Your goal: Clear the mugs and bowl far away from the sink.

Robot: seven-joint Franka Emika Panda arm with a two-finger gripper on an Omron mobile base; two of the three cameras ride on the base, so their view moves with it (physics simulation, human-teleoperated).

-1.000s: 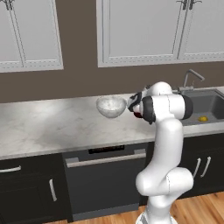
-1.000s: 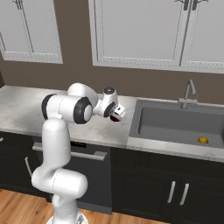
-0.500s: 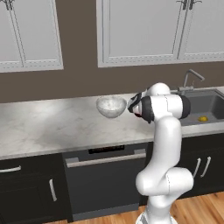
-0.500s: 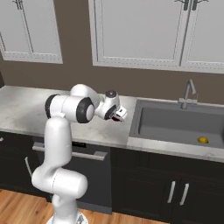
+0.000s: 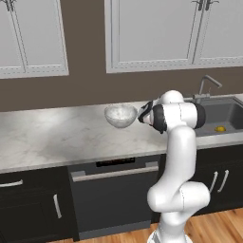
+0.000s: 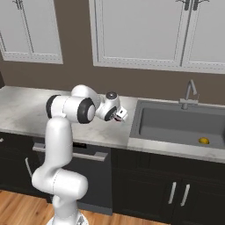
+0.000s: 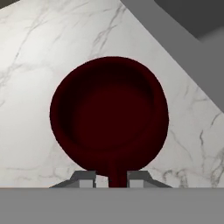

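From above, the hand view looks into a dark red mug (image 7: 109,113) standing upright on the marble counter (image 7: 39,48). Its handle points toward me and sits between my two fingertips (image 7: 85,177). My gripper (image 7: 112,178) is not yet shut on that handle. From the left base view the gripper (image 5: 142,115) hangs just right of the white-grey marbled bowl (image 5: 120,115), which rests on the counter. A sliver of the red mug (image 6: 117,117) peeks out under the hand (image 6: 115,113) in the right base view, a short way left of the sink (image 6: 184,123).
The dark sink (image 5: 223,114) with its gooseneck faucet (image 6: 190,92) lies to the right, and a small yellow object (image 6: 203,140) sits in it. The sink's rim (image 7: 175,39) crosses the hand view's upper right. Counter (image 5: 42,137) stretches left of the bowl. White cabinets (image 5: 152,33) hang above.
The jaws have partly closed from wide open around the red mug's handle. The arm has edged slightly toward the mug; the bowl has not moved.
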